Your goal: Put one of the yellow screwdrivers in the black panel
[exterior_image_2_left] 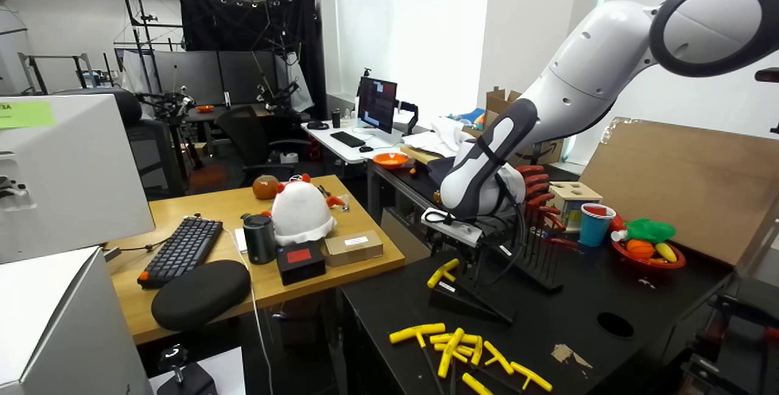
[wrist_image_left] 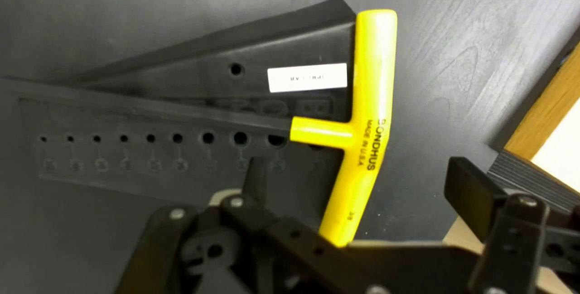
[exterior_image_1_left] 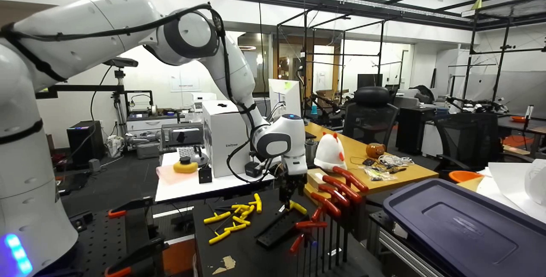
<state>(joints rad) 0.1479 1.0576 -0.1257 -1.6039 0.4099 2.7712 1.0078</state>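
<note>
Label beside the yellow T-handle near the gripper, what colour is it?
The label is white with dark print, clearest in the wrist view.

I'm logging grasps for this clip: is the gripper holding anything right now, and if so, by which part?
Nothing is held. The gripper is open, with visible gaps between its fingers and the yellow Bondhus T-handle tool.
</note>
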